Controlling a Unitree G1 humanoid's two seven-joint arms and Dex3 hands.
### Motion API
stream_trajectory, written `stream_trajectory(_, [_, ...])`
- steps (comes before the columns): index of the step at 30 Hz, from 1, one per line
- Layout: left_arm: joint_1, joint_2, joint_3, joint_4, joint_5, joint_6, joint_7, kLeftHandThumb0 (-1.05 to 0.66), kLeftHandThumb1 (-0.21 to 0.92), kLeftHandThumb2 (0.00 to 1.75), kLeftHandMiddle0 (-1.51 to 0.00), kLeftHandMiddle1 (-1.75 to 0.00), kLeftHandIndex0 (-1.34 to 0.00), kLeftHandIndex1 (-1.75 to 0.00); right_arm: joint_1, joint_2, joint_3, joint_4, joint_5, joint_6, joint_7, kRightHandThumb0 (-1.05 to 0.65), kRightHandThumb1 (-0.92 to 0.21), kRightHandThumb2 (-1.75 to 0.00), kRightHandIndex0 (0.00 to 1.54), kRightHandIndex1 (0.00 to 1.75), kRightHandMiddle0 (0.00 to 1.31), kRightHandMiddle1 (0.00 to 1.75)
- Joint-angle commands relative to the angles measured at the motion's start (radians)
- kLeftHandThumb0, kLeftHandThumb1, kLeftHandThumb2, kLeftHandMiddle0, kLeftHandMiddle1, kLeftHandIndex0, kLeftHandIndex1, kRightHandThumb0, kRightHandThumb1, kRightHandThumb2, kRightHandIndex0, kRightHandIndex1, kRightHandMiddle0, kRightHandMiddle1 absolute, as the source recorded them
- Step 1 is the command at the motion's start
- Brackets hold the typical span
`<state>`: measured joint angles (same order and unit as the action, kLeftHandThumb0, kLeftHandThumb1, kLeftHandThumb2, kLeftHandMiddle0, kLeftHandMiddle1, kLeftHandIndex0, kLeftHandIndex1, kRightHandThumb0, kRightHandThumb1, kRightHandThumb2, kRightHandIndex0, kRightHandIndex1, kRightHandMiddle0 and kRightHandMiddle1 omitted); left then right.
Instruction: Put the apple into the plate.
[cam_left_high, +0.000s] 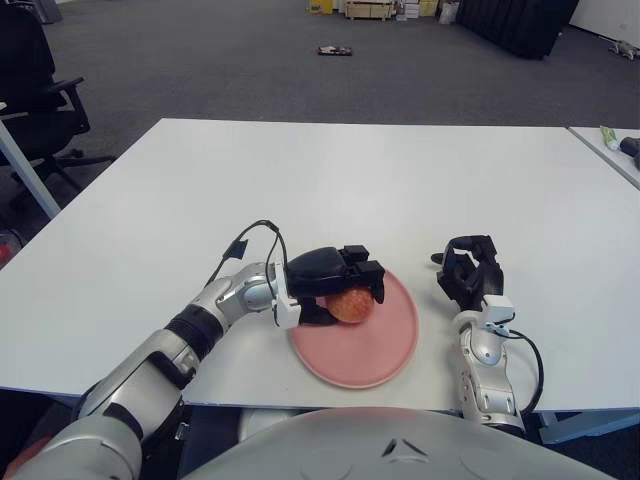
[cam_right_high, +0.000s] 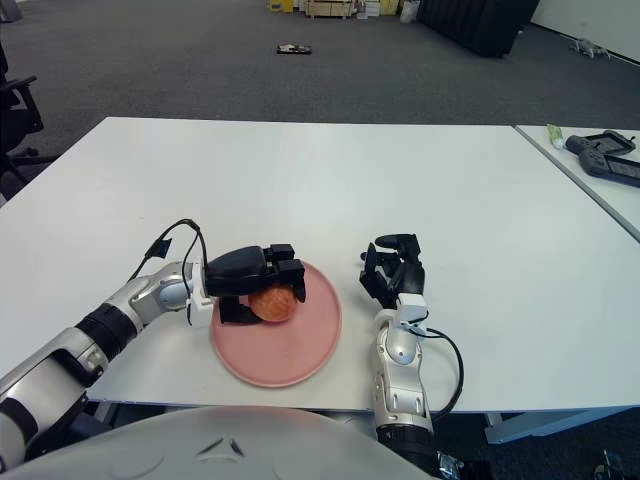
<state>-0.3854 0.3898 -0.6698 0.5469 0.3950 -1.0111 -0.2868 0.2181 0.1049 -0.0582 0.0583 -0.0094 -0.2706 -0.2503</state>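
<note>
A red-yellow apple (cam_left_high: 350, 305) sits on the back part of the pink plate (cam_left_high: 380, 345) near the table's front edge. My left hand (cam_left_high: 335, 285) reaches in from the left and arches over it. The fingers (cam_right_high: 292, 275) curve over the apple's top and right side, and the thumb (cam_right_high: 235, 312) is at its left, so the hand still encloses the apple. My right hand (cam_left_high: 470, 272) shows just right of the plate, with relaxed fingers holding nothing.
The white table (cam_left_high: 350, 180) stretches far behind the plate. A black office chair (cam_left_high: 40, 100) stands off the table's left. A second table at the far right carries a black device (cam_right_high: 610, 155).
</note>
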Motion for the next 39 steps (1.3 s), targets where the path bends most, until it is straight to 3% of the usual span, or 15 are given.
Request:
stream_trajectory(1, [-0.001, 0.002, -0.027, 0.045, -0.034, 0.002, -0.103, -0.83, 0.9, 0.72, -0.01, -0.52, -0.01, -0.74, -0.008, 0.03, -0.007, -0.013, 0.017, 0.007, -0.006, -0.37, -0.75, -0.77, 0.56, 1.27, 0.29, 1.75])
stream_trajectory(7, [0.001, 0.003, -0.023, 0.036, -0.129, 0.035, -0.223, -0.98, 0.92, 0.83, 0.0, -0.09, 0.0, -0.28, -0.008, 0.031, -0.005, -0.01, 0.016, -0.002, -0.007, -0.37, -0.76, -0.75, 0.55, 1.26, 0.29, 1.75])
stream_trajectory(14, [0.006, 0.001, -0.011, 0.017, -0.175, 0.07, -0.31, -1.04, 0.92, 0.87, 0.0, -0.01, 0.0, -0.06, -0.007, 0.031, -0.004, -0.015, 0.018, 0.012, -0.008, -0.37, -0.77, -0.74, 0.55, 1.26, 0.28, 1.75])
stream_trajectory(24, [0.013, 0.004, 0.023, -0.036, -0.212, 0.095, -0.365, -1.05, 0.92, 0.87, 0.0, 0.0, 0.0, 0.0, -0.009, 0.035, -0.004, -0.018, 0.02, 0.017, -0.015, -0.37, -0.77, -0.73, 0.55, 1.25, 0.28, 1.75])
stream_trajectory(30, [0.03, 0.018, 0.077, -0.075, -0.206, 0.081, -0.339, -1.05, 0.92, 0.9, 0.0, 0.0, 0.0, 0.0, -0.009, 0.033, -0.002, -0.017, 0.019, 0.011, -0.015, -0.36, -0.78, -0.73, 0.55, 1.26, 0.28, 1.75])
stream_trajectory(39, [0.024, 0.028, 0.153, -0.115, -0.34, 0.058, -0.37, -1.05, 0.92, 0.93, 0.0, 0.0, 0.0, 0.0, -0.005, 0.029, 0.001, -0.021, 0.023, 0.008, -0.003, -0.36, -0.8, -0.7, 0.54, 1.27, 0.26, 1.75])
